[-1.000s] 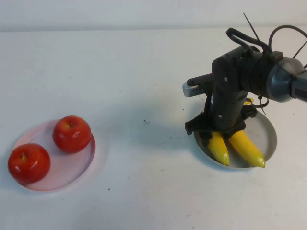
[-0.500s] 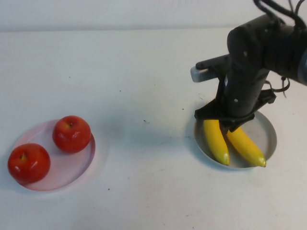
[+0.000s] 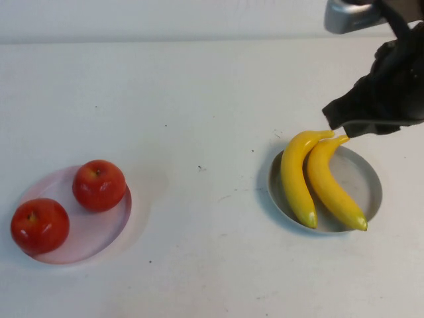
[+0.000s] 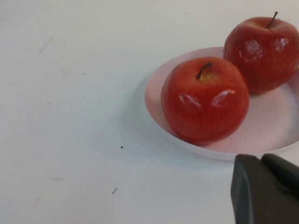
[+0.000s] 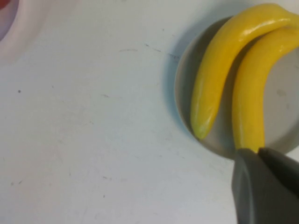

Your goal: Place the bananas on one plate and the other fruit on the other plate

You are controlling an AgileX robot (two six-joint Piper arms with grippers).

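Two yellow bananas (image 3: pixel 295 175) (image 3: pixel 331 189) lie side by side on the grey-blue plate (image 3: pixel 368 179) at the right. Two red apples (image 3: pixel 99 185) (image 3: pixel 40 225) sit on the pale pink plate (image 3: pixel 93 235) at the left. My right gripper (image 3: pixel 336 124) hangs raised just behind the bananas' stem ends, shut and empty. In the right wrist view it (image 5: pixel 259 153) is over the end of one banana (image 5: pixel 252 93). My left gripper (image 4: pixel 261 159) is out of the high view. It is shut and empty beside the pink plate (image 4: pixel 154 100) and the apples (image 4: pixel 204 100).
White tabletop with a few small dark specks (image 3: pixel 201 168) between the two plates. The right arm's dark body (image 3: pixel 391 86) fills the top right corner above the table's far edge.
My right gripper has lifted off the bananas and drawn back up to the right. Both bananas now show in full on the grey-blue plate. The apples have not moved.
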